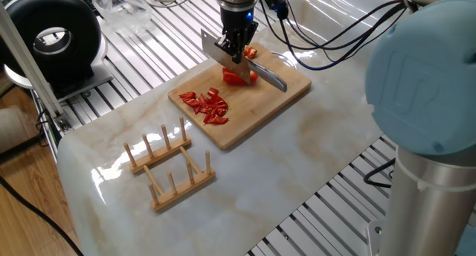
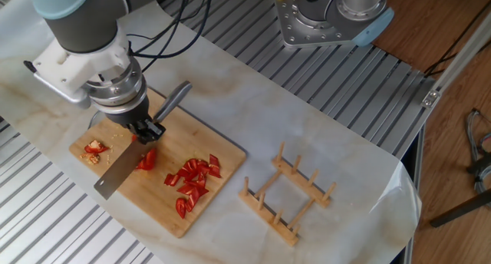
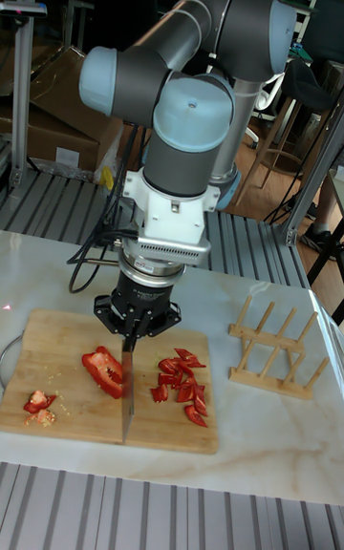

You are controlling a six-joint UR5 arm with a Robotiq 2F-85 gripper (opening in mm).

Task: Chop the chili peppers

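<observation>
A bamboo cutting board (image 1: pixel 256 111) (image 2: pixel 153 210) (image 3: pixel 57 335) lies on the marble table. The chili peppers show as one large red piece (image 1: pixel 236 78) (image 2: pixel 146 161) (image 3: pixel 102 368) and a pile of small cut bits (image 1: pixel 210 106) (image 2: pixel 193 179) (image 3: pixel 182 374). My gripper (image 1: pixel 236 49) (image 2: pixel 146 130) (image 3: pixel 134 326) is shut on a knife (image 1: pixel 214 52) (image 2: pixel 116 174) (image 3: pixel 125 402). It holds the blade edge-down against the large piece, on the side facing the cut bits. Stem scraps (image 2: pixel 94 150) (image 3: pixel 38 402) lie at the board's other end.
A wooden peg rack (image 1: pixel 169 165) (image 2: pixel 288 191) (image 3: pixel 277 345) stands on the table beside the board. A black round device (image 1: pixel 52 36) sits off the table's far left. The arm's base (image 2: pixel 334 14) and cables (image 1: pixel 335 40) lie behind the board.
</observation>
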